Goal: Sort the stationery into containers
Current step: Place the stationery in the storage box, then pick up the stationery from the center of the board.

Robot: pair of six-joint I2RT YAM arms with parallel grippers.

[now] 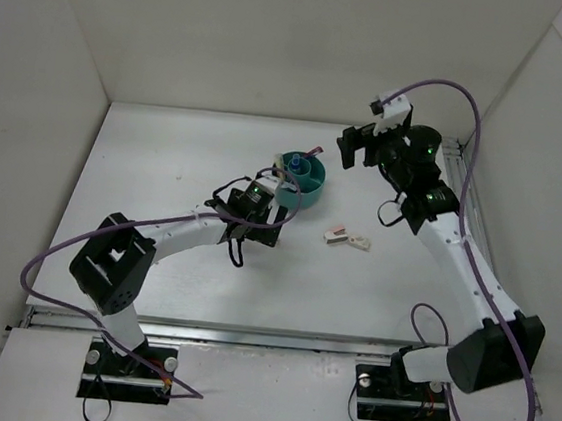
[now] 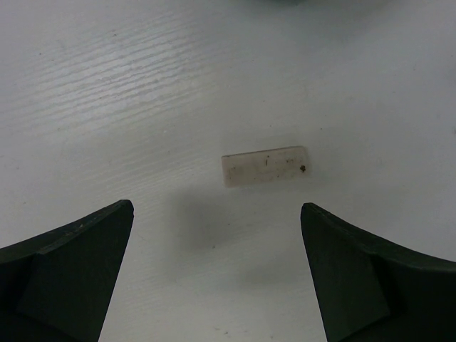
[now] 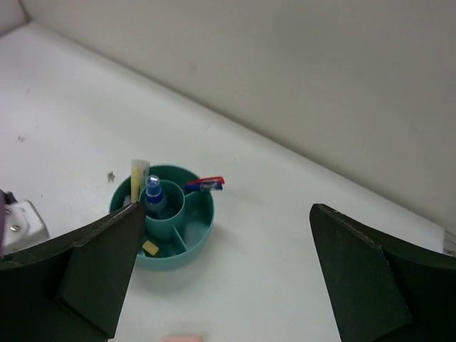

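Left wrist view is giving us the close-up: the left gripper (image 2: 217,208) is hanging over the white table (image 2: 107,85) with its dark fingers (image 2: 78,271) spread wide apart, gripping nothing. A small beige-white eraser block (image 2: 265,165) is lying flat on the table just ahead of the gap between them. It is speckled with a few dark marks and touching neither finger.

Up on the top external view, the left arm (image 1: 173,234) is reaching in from the near left, and its gripper is sitting just beside the near-left side of the teal organizer (image 1: 315,185). Two more pale eraser blocks (image 1: 346,240) are lying side by side on the table, nearer than the organizer and to its right, apart from it and out in the open between the two arms.

The right gripper (image 1: 360,148) is hovering to the right of the organizer, clear of it. Right wrist view is looking down from there, with the fingers standing wide apart and holding nothing.

The organizer is sitting upright on the table. A tiny clear bottle (image 3: 153,191) with a blue cap is standing in the centre cup. A yellow pen (image 3: 137,178) is poking up from the compartment to its left. A red pen (image 3: 206,183), with a bit of blue beside it, is sticking out over the rim on the right. A small beige piece (image 3: 150,247) is lying in a near compartment.
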